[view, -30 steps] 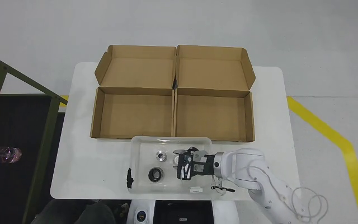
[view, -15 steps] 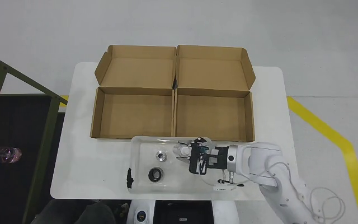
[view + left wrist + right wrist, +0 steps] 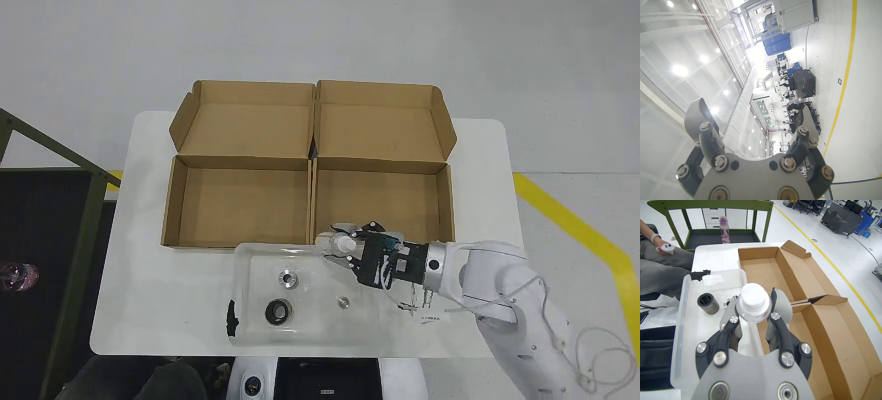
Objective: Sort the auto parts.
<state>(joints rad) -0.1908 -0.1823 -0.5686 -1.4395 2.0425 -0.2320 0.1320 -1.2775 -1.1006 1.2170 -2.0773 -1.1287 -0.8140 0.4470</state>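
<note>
White plastic part (image 3: 753, 303) now up out of bin, en route to boxes.
R gripper (image 3: 345, 246) clamped on it; moved from inside clear bin (image 3: 250, 262) to bin's far edge, beside right cardboard box (image 3: 380, 210). Drop likely next. L gripper (image 3: 750, 108) fingers apart, empty.

A large industrial robotics hall: a pale glossy floor marked with a yellow line (image 3: 575, 225), a high white ceiling with rows of round lights (image 3: 679, 70), blue machine cabinets (image 3: 777, 44), an aluminium-framed enclosure (image 3: 797, 15), and a green metal cart (image 3: 710, 203) beside the white tabletop (image 3: 480, 150).
</note>
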